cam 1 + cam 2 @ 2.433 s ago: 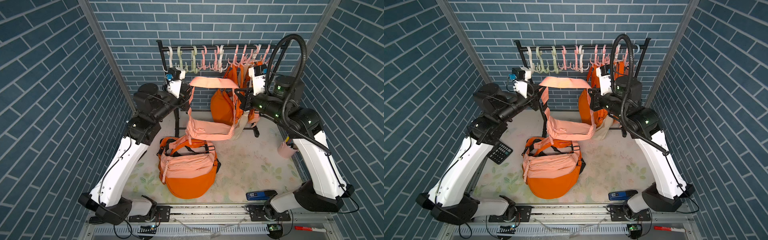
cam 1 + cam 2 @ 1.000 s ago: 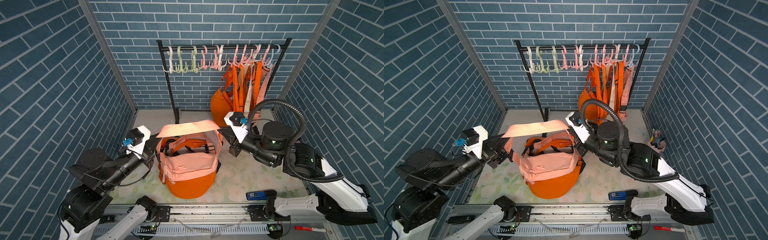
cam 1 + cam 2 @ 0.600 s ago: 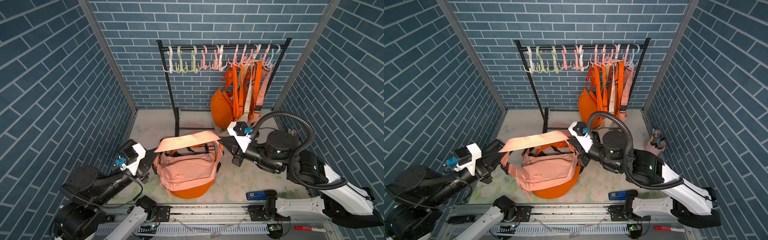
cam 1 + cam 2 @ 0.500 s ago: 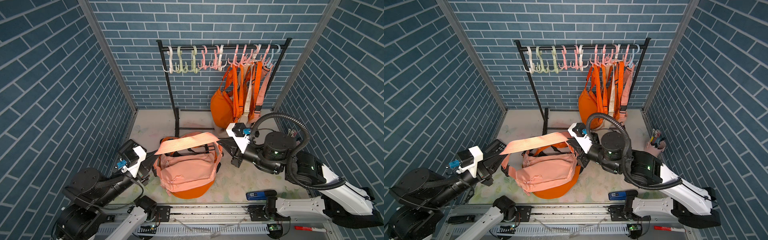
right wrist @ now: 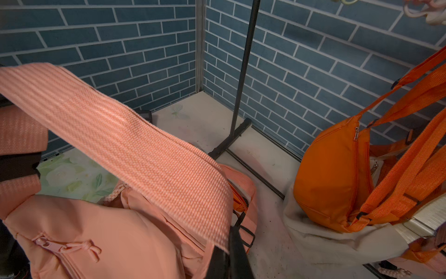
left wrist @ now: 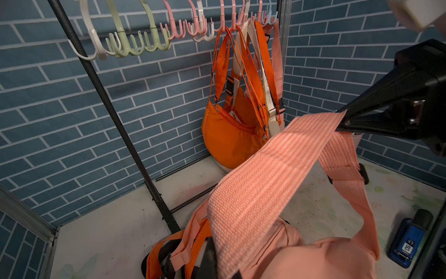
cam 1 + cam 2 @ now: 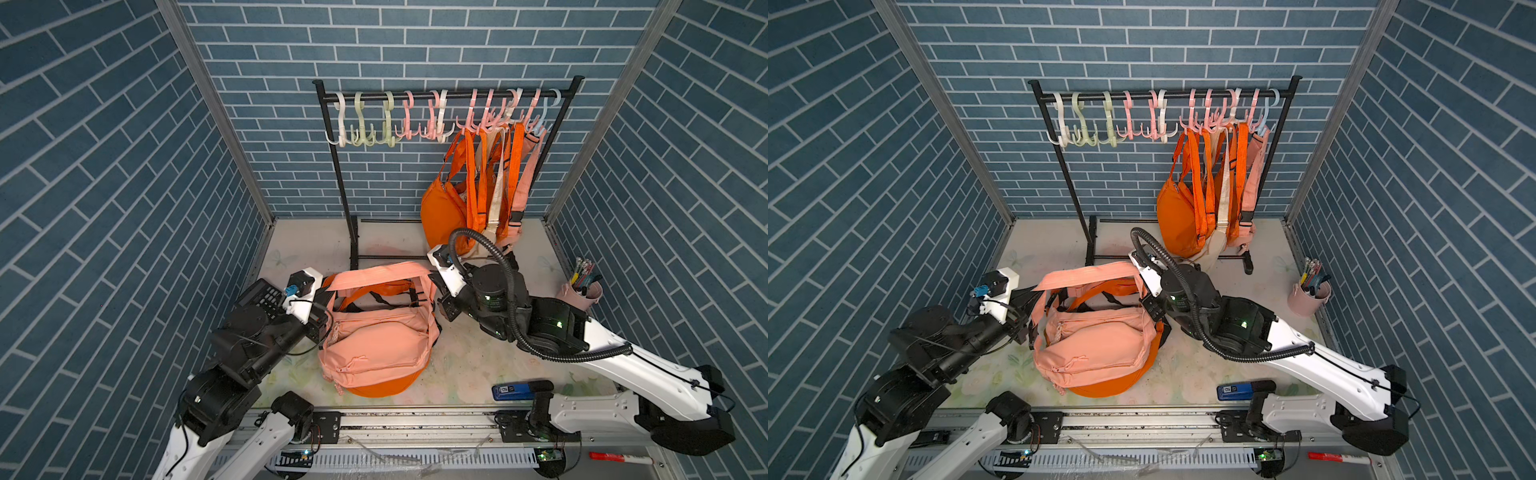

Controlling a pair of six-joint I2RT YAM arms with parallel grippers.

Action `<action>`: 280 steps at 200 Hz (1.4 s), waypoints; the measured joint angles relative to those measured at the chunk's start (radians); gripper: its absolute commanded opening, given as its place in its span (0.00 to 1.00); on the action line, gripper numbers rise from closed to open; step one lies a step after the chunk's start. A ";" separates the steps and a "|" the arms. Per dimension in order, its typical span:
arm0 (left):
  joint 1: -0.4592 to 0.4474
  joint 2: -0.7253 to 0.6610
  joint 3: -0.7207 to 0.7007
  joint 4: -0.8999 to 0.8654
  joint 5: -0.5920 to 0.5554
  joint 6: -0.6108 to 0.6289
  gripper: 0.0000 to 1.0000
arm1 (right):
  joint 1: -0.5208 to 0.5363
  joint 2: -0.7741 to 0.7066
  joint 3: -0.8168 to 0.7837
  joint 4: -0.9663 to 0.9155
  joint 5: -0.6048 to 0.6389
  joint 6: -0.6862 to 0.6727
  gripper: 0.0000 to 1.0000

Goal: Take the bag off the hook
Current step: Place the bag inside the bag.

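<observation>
Removal from the hook is judged complete. The pink bag (image 7: 374, 345) rests on the table (image 7: 478, 365), near the front edge and left of the middle. It lies on top of an orange bag (image 7: 374, 388), of which only the front rim and some straps are seen. No part of the pink bag touches the rack (image 7: 338, 187) or the hooks (image 7: 374, 141) at the back edge. The other bags (image 7: 444, 208) hang at the right end of the rail, close together.

The wide strap (image 7: 380, 274) of the pink bag is held raised above the body and spans between the two arms. The left jaws are clenched on its left end and the right jaws on its right end; in each wrist view the strap is seen running into closed jaws.

The step in hand is judged to be the set-down, with release not yet made. The next move calls for both jaws to be opened so that the strap drops onto the bag. The arms are then to be withdrawn upward and outward — clear of the strap loop — so that nothing is snagged and the pink bag is not dragged off the orange bag beneath it.
</observation>
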 measured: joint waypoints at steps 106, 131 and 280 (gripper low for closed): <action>0.124 0.234 -0.125 0.199 -0.023 -0.064 0.00 | -0.296 0.143 -0.129 0.204 -0.318 0.051 0.00; 0.151 0.295 -0.125 0.206 -0.009 -0.079 0.00 | -0.346 0.203 -0.140 0.255 -0.381 0.070 0.00; 0.272 0.657 -0.063 0.255 0.069 -0.120 0.00 | -0.545 0.513 -0.168 0.544 -0.745 0.183 0.00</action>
